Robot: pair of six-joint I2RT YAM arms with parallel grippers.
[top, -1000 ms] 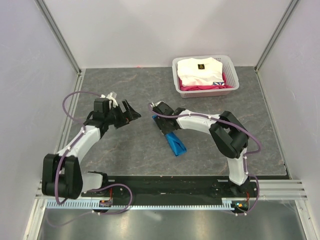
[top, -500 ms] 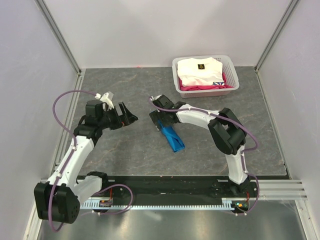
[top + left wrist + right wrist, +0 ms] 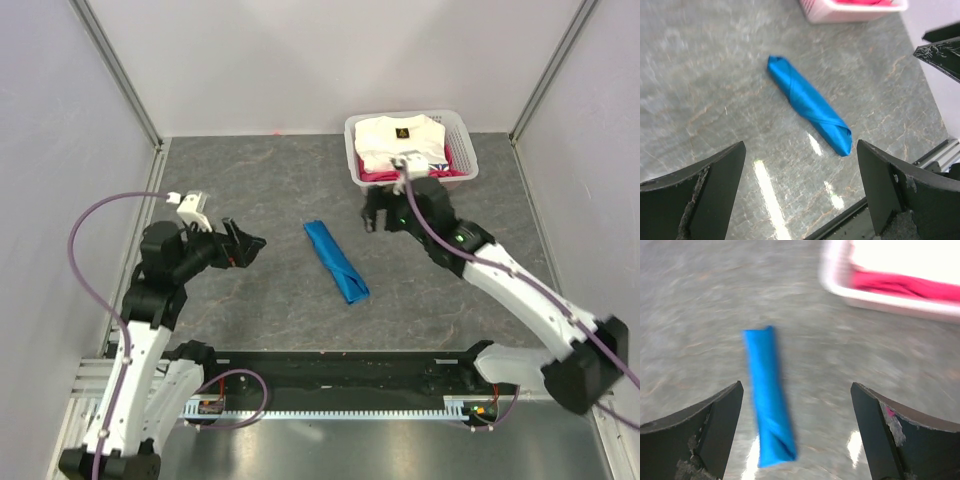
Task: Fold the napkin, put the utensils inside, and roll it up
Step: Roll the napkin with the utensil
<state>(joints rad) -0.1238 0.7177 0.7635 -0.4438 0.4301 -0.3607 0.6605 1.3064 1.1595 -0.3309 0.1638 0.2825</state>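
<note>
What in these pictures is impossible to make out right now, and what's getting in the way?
- Utensils: seen in no view; whether they lie inside the rolled napkin, the cloth hides.
- Basket: cut off by the top edge in the left wrist view; blurred and cut off in the right wrist view.
- Pink clothes: mostly under the white shirt in the top view.
- Napkin folds: smeared by blur, right wrist view.

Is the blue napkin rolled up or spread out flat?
Rolled up. The napkin lies on the table as a slim, tight roll with diagonal wrap lines. Whether the utensils are inside, I cannot tell.
</note>
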